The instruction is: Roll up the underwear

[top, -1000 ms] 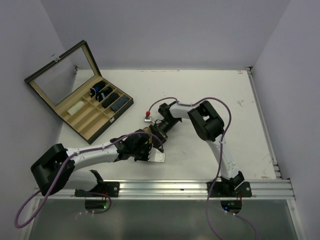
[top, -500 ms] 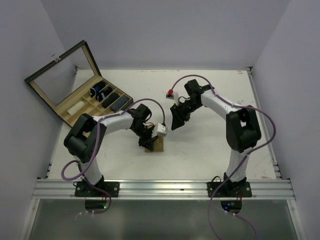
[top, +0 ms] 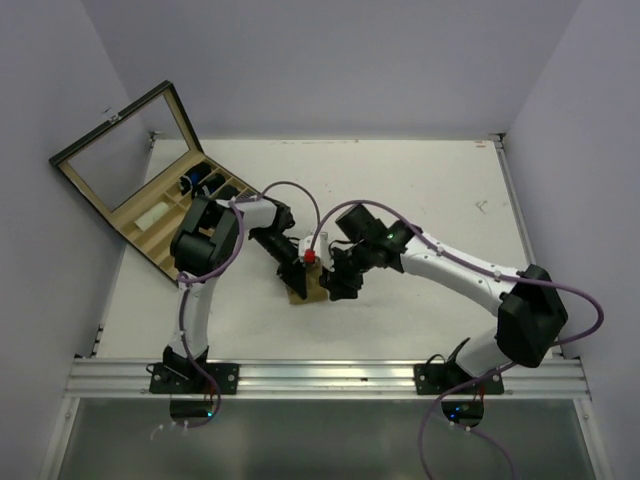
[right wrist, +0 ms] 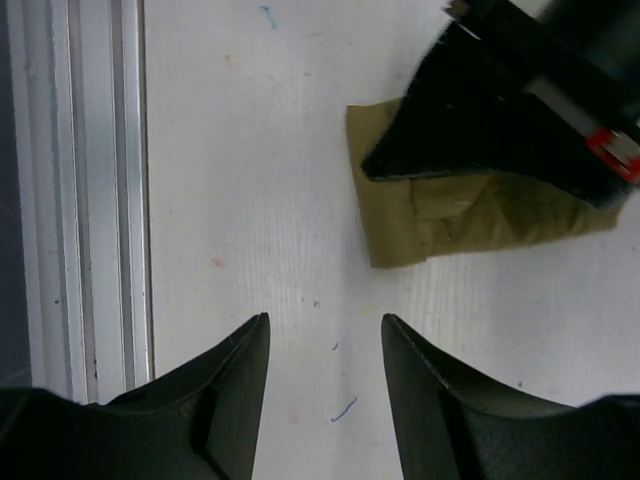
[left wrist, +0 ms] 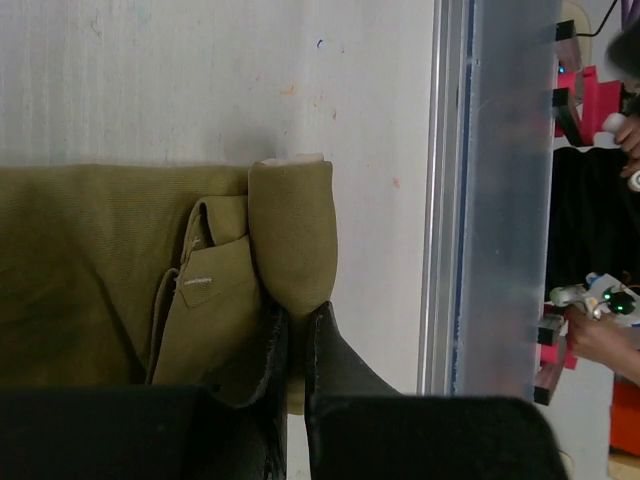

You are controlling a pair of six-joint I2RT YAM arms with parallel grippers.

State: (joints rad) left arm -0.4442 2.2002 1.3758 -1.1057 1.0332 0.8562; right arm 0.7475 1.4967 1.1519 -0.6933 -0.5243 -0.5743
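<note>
The olive underwear (top: 304,291) lies partly folded on the white table, near the middle front. In the left wrist view it (left wrist: 120,260) fills the left half, with a rolled edge (left wrist: 292,240) standing up. My left gripper (left wrist: 295,335) is shut on that rolled edge; in the top view it (top: 298,266) sits over the cloth. My right gripper (right wrist: 325,345) is open and empty above bare table, just short of the underwear (right wrist: 450,225). In the top view it (top: 338,287) is right beside the cloth's right edge.
An open wooden box (top: 170,240) with a glass lid stands at the back left, with dark rolled items (top: 208,190) in its compartments. A metal rail (top: 330,378) runs along the table's near edge, also seen in the right wrist view (right wrist: 90,180).
My right gripper has moved up and a little sideways, beside the underwear. My left arm has swung round; its gripper stays at the cloth.
</note>
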